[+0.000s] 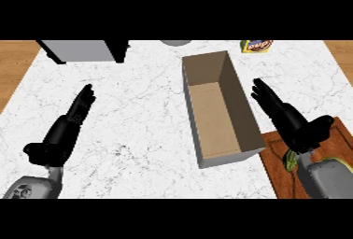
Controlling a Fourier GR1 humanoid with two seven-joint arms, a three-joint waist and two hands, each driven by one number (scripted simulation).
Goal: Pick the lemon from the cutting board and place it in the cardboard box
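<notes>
Marble counter, seen from the head view looking steeply down.

A long box of cardboard lies open at the middle, its length running away from the robot. Nothing shows inside it.

Touching the box's near right corner is a brown board, which runs off the right edge.

The right hand hovers over the board's far end. Its fingers are stretched straight and spread, pointing away along the box's right wall, and it holds nothing.

Just under that hand's wrist a small yellow-green patch shows: the lemon, lying on the board and mostly hidden by the forearm.

The left hand rests at the left, well apart from the box, with straight fingers and nothing in it.

At the far edge stand a grey appliance, a grey round object cut off by the edge, and a yellow packet.

By the look of it, the pick has not yet been made. The lemon is on the board and the box is without it.

The fingers reach beyond the fruit, so the next move likely calls for drawing the right hand back and down over the lemon, then curling round it. After that comes a short carry to the left, over the box wall.
</notes>
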